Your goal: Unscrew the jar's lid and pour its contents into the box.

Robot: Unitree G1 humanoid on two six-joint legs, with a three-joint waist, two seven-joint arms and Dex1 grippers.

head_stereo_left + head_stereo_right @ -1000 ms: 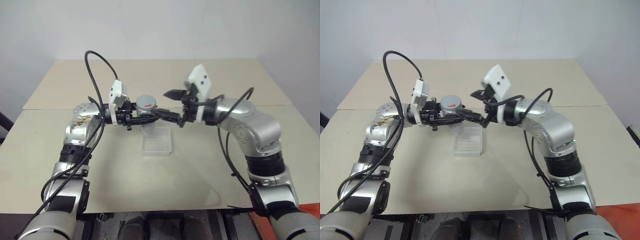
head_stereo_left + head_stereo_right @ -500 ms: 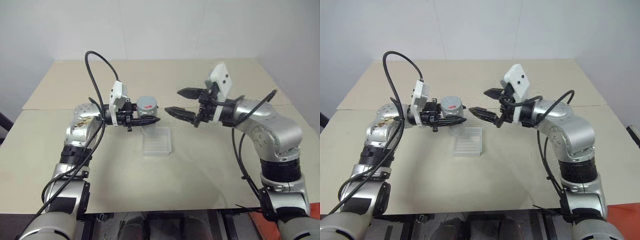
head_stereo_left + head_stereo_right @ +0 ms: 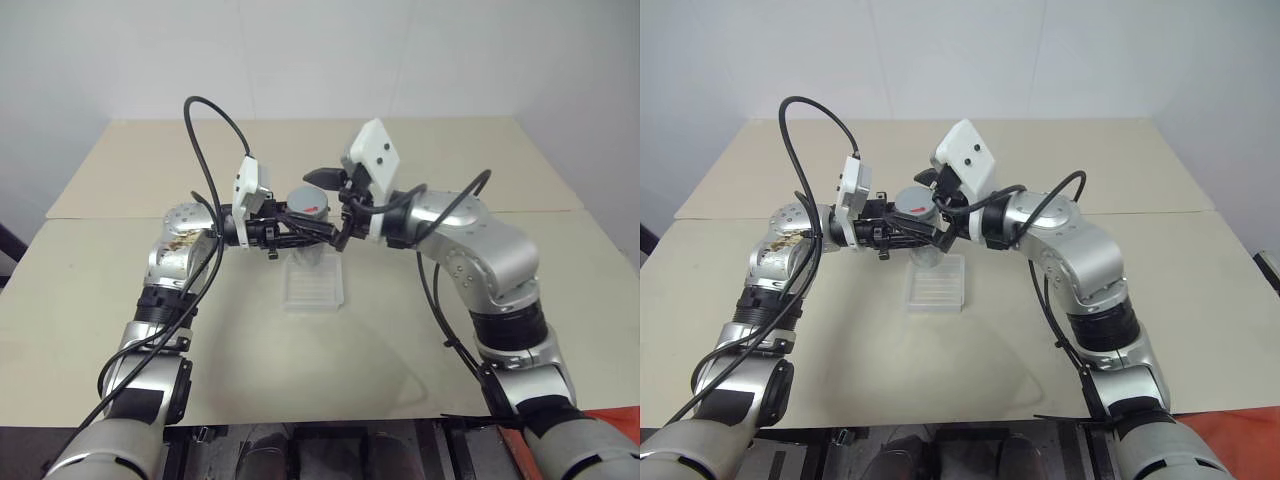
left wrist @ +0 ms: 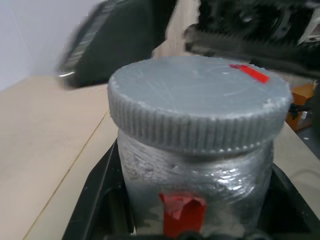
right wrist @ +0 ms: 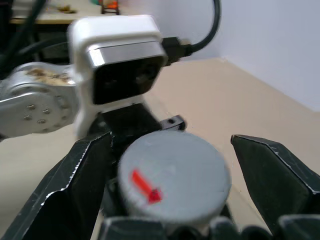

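Observation:
My left gripper (image 3: 296,226) is shut on the jar (image 4: 195,180), holding it upright in the air just above the back edge of the box (image 3: 314,287). The jar's grey ribbed lid (image 4: 200,102) sits on top and carries a red mark. My right gripper (image 5: 172,170) stands open with one finger on each side of the lid (image 5: 172,172), a gap showing on both sides. The box is a clear, shallow tray lying flat on the table. The contents are hidden inside the jar.
The beige table (image 3: 400,330) spreads wide around the box, with a second tabletop section (image 3: 300,150) behind it. Black cables loop above both forearms. The left arm's white wrist camera (image 5: 117,55) sits just to the left of the jar.
Half a second ago my right gripper stood apart to the right of the jar. It has swung back left and now straddles the lid. The left gripper keeps its hold on the jar.

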